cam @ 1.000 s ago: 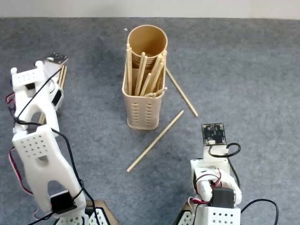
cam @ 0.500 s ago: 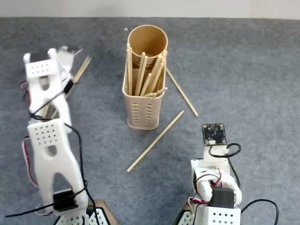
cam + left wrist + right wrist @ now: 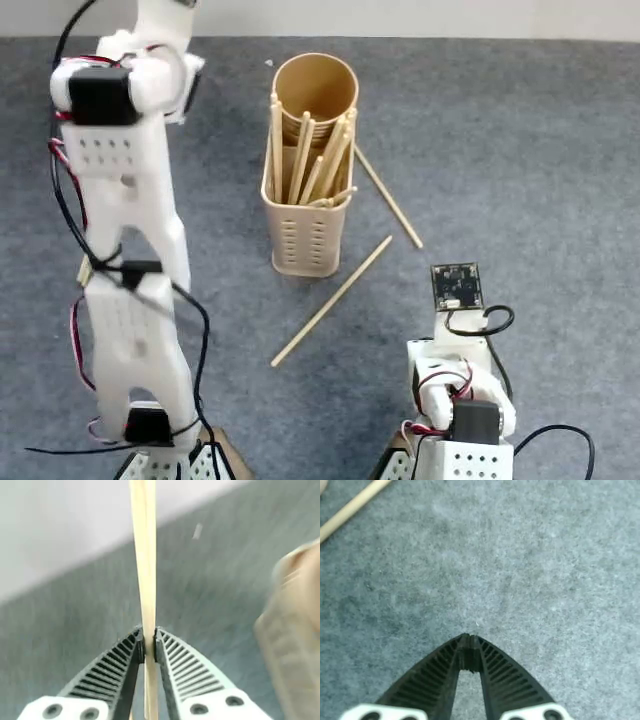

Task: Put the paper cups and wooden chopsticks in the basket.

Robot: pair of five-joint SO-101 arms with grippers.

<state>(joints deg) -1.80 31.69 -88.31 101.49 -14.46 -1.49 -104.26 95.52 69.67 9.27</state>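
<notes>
Got the left fingers (image 3: 125, 662) clamped tight on a wooden chopstick (image 3: 142, 555) (maybe two pressed together, can't tell), held up over the far-left desk (image 3: 75, 630). Can see the paper cup (image 3: 314, 90) already sitting in the basket (image 3: 305, 240) with a bunch of chopsticks (image 3: 300, 165). Counting two loose ones on the desk right of the basket: one (image 3: 388, 197) just beside it, one (image 3: 330, 300) nearer the front. Found the right fingers (image 3: 447, 672) fully closed on nothing, low over the desk.

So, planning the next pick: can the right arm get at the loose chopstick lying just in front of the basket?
Probably yes. That chopstick lies flat on open carpet, apart from the basket, with nothing over it, and the right gripper sits shut and empty nearby; it must open first.
</notes>
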